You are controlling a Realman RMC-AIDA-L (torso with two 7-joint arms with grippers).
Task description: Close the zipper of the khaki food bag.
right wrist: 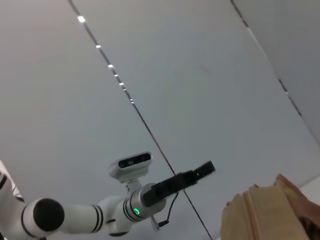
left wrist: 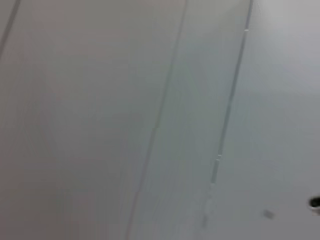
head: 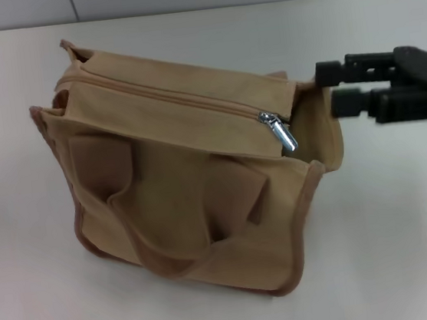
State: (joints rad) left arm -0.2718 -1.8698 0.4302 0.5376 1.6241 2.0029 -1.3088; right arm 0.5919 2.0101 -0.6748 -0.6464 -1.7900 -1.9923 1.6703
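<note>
The khaki food bag (head: 187,201) lies on the white table with its handles toward me; one corner of it also shows in the right wrist view as the bag (right wrist: 270,212). Along its top runs the zipper (head: 168,97), joined from the far left end up to the silver slider (head: 278,131), which sits near the bag's right end with its pull tab hanging down. My right gripper (head: 330,88) hovers open just beyond that right end, fingertips beside the bag's end flap. The left gripper (right wrist: 197,172) appears only in the right wrist view, held up off to the side, away from the bag.
The white table (head: 393,247) spreads around the bag, and a tiled wall edge (head: 195,0) runs along the back. The left wrist view holds only a plain grey panelled surface (left wrist: 150,120).
</note>
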